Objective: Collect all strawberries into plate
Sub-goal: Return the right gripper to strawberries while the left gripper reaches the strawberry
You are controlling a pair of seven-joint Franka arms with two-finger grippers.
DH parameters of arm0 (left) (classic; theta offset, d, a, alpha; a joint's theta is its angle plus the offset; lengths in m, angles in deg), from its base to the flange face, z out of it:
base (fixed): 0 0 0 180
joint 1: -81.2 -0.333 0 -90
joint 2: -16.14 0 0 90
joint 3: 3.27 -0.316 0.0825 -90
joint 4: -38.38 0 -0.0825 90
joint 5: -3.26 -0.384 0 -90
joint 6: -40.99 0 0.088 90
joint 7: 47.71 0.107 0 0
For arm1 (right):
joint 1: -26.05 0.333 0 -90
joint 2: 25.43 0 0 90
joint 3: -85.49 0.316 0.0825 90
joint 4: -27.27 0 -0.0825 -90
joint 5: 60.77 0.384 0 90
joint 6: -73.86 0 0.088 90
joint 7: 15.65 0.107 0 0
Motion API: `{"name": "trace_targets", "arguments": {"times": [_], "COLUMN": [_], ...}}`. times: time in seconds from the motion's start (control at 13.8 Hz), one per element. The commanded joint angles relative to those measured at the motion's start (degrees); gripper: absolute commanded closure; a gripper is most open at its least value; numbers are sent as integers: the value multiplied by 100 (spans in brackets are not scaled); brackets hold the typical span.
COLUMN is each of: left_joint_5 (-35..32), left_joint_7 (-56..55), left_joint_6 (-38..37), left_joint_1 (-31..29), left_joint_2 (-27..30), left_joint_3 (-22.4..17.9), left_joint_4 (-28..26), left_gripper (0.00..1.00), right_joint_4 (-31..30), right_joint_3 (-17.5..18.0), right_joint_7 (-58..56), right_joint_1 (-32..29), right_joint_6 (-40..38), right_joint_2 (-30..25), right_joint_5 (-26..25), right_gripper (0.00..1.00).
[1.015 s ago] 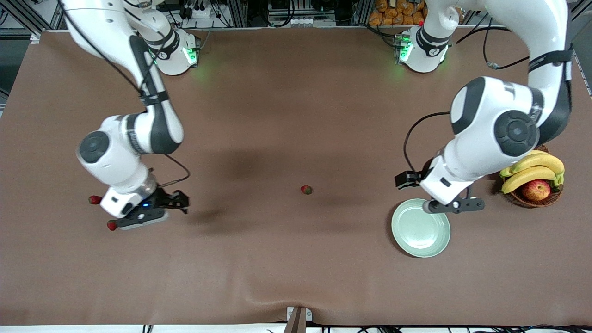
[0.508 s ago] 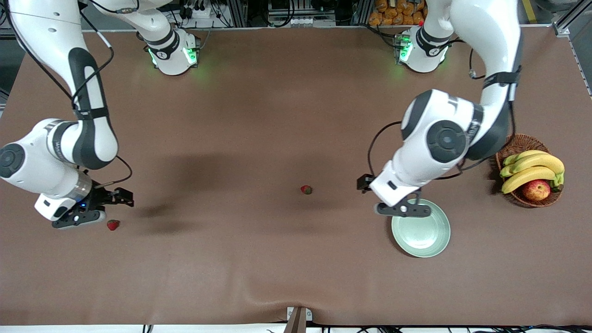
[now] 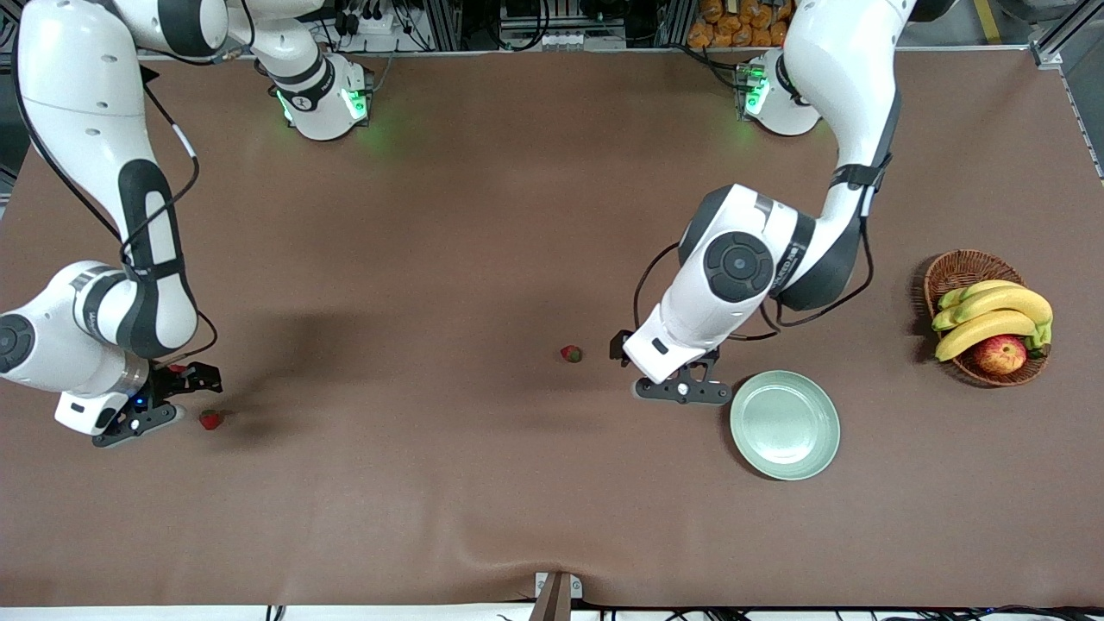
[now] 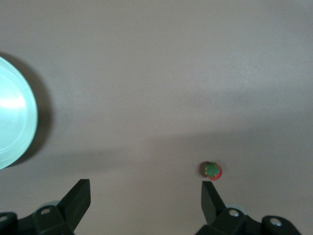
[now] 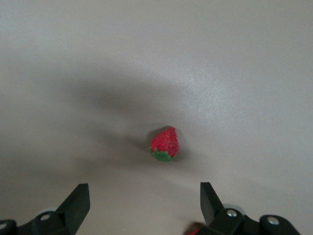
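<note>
Nearest the front camera: plate (image 3: 785,427), empty, toward the left arm's end of the desk (image 3: 517,500). Slightly farther, at the right arm's end: outer strawberry (image 3: 210,419), lying loose on the desk. Right tool (image 3: 138,420) low just beside it, jaws apart, clamped on nothing; shifted outward since a second ago. Left tool (image 3: 681,391) likewise spread wide and empty; moved off the plate's rim to over bare desk between plate and middle strawberry (image 3: 571,354). Half-hidden strawberry (image 3: 177,369) just visible under the right wrist. Farthest: basket (image 3: 966,263) of bananas and an apple, untouched. Judged: no berry collected yet, both arms lining up for first picks.
</note>
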Motion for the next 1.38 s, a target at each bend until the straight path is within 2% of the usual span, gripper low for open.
{"name": "trace_targets", "arguments": {"times": [0.0, 0.15, 0.51, 0.73, 0.87, 1.16, 1.31], "left_joint_5": [-109, -117, -109, -109, -135, -135, -126], "left_joint_7": [-241, -416, -1004, -936, -909, -856, -1075], "left_joint_6": [107, 396, 906, 1064, 1495, 1619, 1681], "left_joint_1": [127, 441, 777, 812, 891, 909, 1031], "left_joint_2": [-314, -569, -903, -1131, -1229, -1457, -1510], "left_joint_3": [-10, -27, -1, -1, -10, -10, -19], "left_joint_4": [308, 308, 308, 308, 290, 282, 273], "left_gripper": [0, 0, 0, 0, 0, 0, 4], "right_joint_4": [286, 532, 568, 655, 735, 717, 691], "right_joint_3": [118, 118, 118, 118, 127, 145, 197], "right_joint_7": [-504, -795, -1060, -1200, -1429, -1578, -1614], "right_joint_1": [-90, -90, -116, -195, -204, -187, -204], "right_joint_6": [-56, -74, -47, 23, 101, 471, 681], "right_joint_2": [163, 312, 462, 602, 682, 708, 726], "right_joint_5": [-27, -36, -44, -36, 0, 8, 8], "right_gripper": [0, 0, 0, 0, 0, 0, 0]}}
